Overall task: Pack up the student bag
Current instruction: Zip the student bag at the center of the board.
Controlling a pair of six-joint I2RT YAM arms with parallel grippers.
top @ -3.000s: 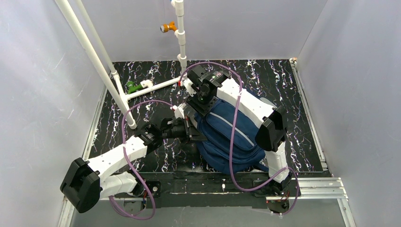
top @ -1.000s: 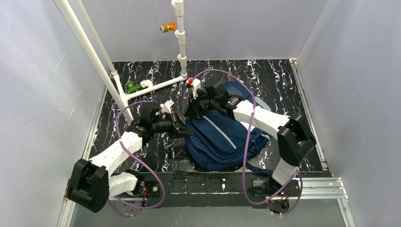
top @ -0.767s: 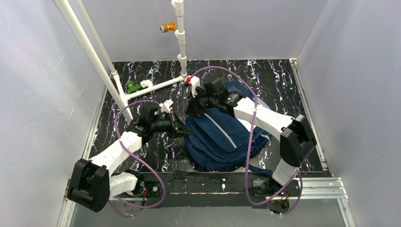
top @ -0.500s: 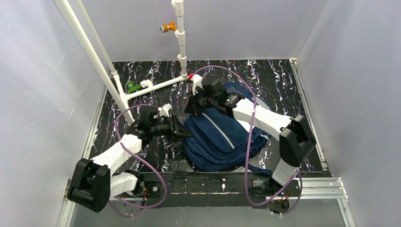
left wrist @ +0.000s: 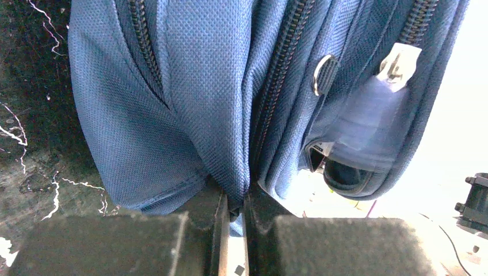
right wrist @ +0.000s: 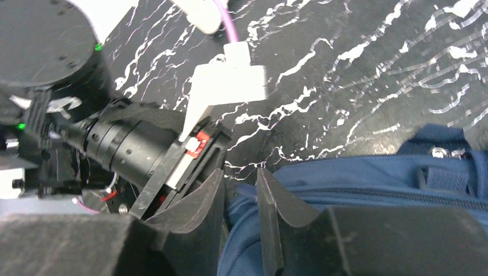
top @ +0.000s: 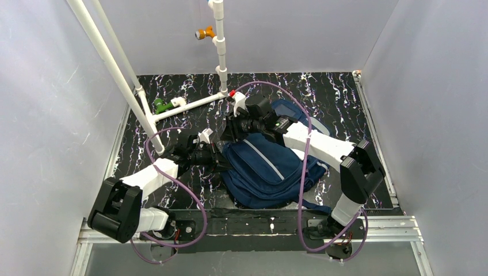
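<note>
The top camera is sitting high up behind the two arms. It is looking down from far off at the whole black counter with white streaks and the navy blue fabric backpack. The left wrist camera is looking along the left end effector, very close to the backpack's cloth and zips. The right wrist camera is looking down past the right end effector at the counter, close up. Both wrist views are sharing the backpack's edge, and the right one is also catching the black and white left arm.
</note>
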